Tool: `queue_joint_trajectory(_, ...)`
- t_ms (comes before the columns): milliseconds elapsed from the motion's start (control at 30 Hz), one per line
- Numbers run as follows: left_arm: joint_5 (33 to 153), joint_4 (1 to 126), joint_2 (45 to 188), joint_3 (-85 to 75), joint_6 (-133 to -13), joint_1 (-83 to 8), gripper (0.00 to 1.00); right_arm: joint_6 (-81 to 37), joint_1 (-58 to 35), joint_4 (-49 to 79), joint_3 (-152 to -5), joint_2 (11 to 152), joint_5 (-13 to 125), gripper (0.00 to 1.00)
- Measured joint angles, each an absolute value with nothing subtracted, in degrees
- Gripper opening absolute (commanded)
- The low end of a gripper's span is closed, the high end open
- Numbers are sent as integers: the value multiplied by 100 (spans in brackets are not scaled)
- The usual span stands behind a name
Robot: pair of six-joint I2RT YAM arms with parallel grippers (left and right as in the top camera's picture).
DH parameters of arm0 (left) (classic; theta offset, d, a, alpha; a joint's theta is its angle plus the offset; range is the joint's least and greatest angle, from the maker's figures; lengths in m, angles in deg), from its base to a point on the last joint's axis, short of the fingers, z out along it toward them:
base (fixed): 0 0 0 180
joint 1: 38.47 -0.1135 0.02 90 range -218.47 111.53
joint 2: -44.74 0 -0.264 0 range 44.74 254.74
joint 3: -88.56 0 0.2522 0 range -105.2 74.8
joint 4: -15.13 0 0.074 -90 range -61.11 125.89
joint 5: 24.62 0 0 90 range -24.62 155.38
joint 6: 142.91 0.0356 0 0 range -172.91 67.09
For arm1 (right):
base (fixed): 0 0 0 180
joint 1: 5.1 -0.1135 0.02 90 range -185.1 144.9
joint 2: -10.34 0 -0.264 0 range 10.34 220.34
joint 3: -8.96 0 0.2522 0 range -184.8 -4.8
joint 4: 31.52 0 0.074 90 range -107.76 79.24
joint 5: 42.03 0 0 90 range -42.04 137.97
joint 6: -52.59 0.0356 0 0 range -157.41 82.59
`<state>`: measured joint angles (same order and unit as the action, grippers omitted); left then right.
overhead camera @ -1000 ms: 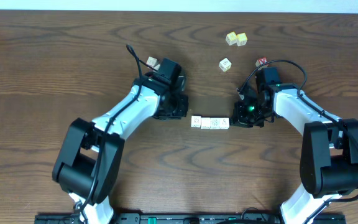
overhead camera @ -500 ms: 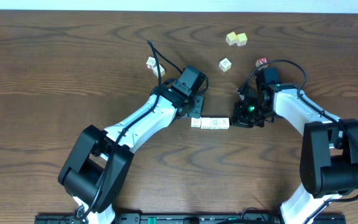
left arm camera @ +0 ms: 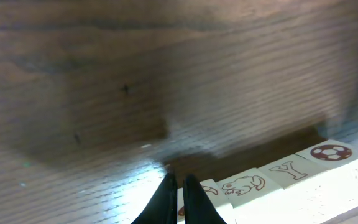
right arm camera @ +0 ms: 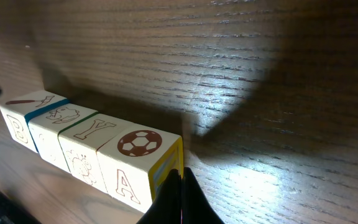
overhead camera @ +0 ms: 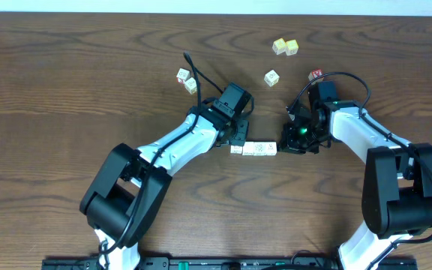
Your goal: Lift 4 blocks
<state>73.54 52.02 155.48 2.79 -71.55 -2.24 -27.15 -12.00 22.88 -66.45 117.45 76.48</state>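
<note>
A straight row of several whitish blocks [overhead camera: 255, 149] lies on the wooden table, showing a frog, a Y and a football on top [left arm camera: 278, 180]. My left gripper [overhead camera: 235, 142] is shut, its closed tips [left arm camera: 178, 182] right at the row's left end block. My right gripper [overhead camera: 281, 147] is shut too, its tips [right arm camera: 180, 179] against the yellow-edged side of the football block at the right end of the row [right arm camera: 86, 146]. Neither gripper has anything between its fingers.
Two yellowish cubes [overhead camera: 285, 47] sit at the back, a single pale cube [overhead camera: 272, 77] in front of them, and a red-letter cube [overhead camera: 316, 74] behind the right arm. Two more cubes [overhead camera: 187, 79] lie behind the left arm.
My left arm has swung right, away from the two cubes at the back left, and brought its shut gripper to the row's left end. The right arm has stayed still.
</note>
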Motion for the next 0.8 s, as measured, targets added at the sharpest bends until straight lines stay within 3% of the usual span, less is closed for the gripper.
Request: queue_joint_trajectory(800,7614,5421,15550,279,-7220,-224,7,-2715,-1200,2288,-6645,11745,7648,1)
